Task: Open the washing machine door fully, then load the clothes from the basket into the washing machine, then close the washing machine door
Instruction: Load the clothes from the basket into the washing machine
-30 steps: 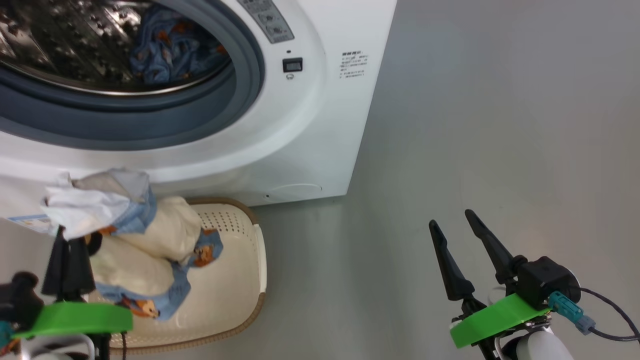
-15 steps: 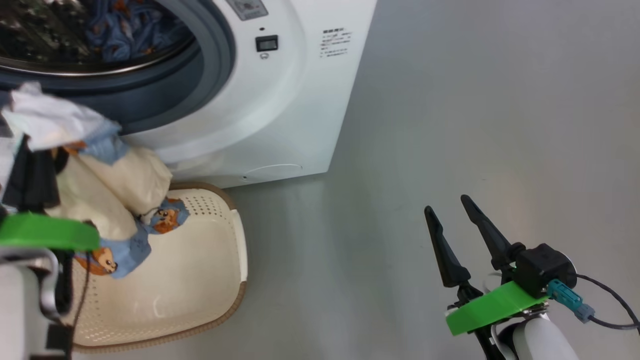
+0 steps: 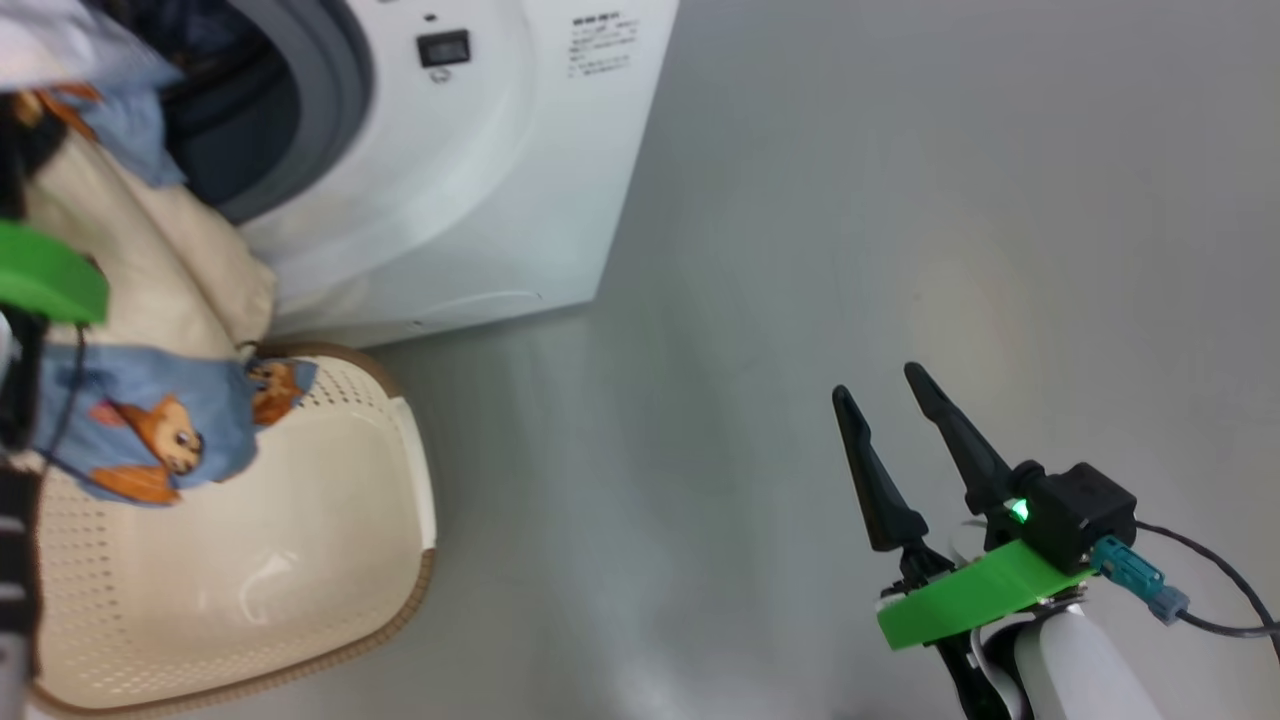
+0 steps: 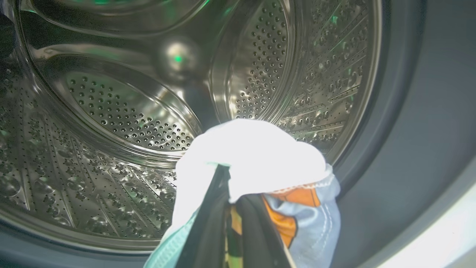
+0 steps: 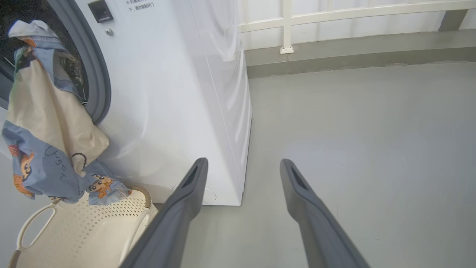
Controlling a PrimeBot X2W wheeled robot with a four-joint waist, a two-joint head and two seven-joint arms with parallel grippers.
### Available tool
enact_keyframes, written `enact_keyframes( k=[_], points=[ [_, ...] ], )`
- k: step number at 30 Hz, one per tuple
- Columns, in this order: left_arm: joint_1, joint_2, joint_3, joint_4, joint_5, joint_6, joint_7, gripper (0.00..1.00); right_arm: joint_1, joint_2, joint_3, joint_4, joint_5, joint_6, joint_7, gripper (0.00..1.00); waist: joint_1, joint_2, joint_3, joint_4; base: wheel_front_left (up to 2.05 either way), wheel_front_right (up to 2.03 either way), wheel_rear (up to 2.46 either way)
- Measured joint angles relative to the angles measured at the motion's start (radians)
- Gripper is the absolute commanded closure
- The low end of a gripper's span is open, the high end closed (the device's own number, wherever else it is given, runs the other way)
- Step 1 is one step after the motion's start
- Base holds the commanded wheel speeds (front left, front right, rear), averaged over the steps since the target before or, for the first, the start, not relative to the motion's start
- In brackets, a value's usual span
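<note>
Holding the clothes (image 4: 256,156) up at the mouth of the washing machine (image 3: 480,180) with the left gripper (image 4: 230,186), jaws clenched on a bunched white-and-blue fold.

- Grip sits at the top of the bundle, so the rest hangs long: the cream body and blue fox-print hem trail down the machine's front toward the basket (image 3: 420,590). I cannot tell whether the hem touches the rear rim.
- The basket floor looks bare under it, so I judge this to be the last of the load.
- The left wrist view looks straight into the steel drum (image 4: 122,123), with the grey rubber ring (image 4: 409,111) off to one side. The fingers point inward past the lip, which is the line I want for a clean drop.
- Right gripper (image 3: 876,380) hangs over bare floor (image 3: 850,200), well apart from machine and basket. Its jaws are released wide and hold nothing. I park it there to stay out of the left arm's path.

Judgement: the loading step is nearly done. The next move needs a deeper reach before I let go, because the hanging tail could drape over the ring or catch the basket rim and pull the piece back out.
</note>
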Motion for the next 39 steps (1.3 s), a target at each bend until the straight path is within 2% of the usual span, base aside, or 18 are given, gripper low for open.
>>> enact_keyframes(
  k=[10, 20, 29, 34, 39],
  points=[
    [-0.192, 0.066, -0.045, 0.131, -0.03, 0.0, 0.037, 1.0, -0.038, 0.0, 0.019, -0.014, 0.018, 0.0, 0.0, 0.0, 0.0, 0.0, 0.107, -0.038, 0.0, 0.0, 0.0],
    [-0.366, 0.101, -0.115, 0.234, -0.05, 0.0, 0.072, 1.0, -0.084, 0.001, 0.051, -0.021, 0.035, 0.0, 0.0, 0.0, 0.0, 0.0, 0.243, -0.044, 0.0, 0.0, 0.0],
    [-0.521, 0.132, -0.195, 0.315, -0.049, 0.0, 0.125, 1.0, -0.099, 0.002, 0.056, -0.018, 0.062, 0.0, 0.0, 0.0, 0.0, 0.0, 0.314, -0.051, 0.0, 0.0, 0.0],
    [-0.588, 0.141, -0.231, 0.357, -0.021, 0.0, 0.117, 1.0, -0.101, 0.002, 0.075, -0.018, 0.074, 0.0, 0.0, 0.0, 0.0, -0.0001, 0.328, -0.061, 0.0, 0.0, 0.0],
    [-0.659, 0.15, -0.254, 0.366, 0.016, 0.011, 0.022, 1.0, -0.101, 0.002, 0.088, -0.018, 0.078, 0.0, 0.0, 0.0, 0.0, 0.0, 0.335, -0.073, 0.0, 0.0, 0.0]
  ],
)
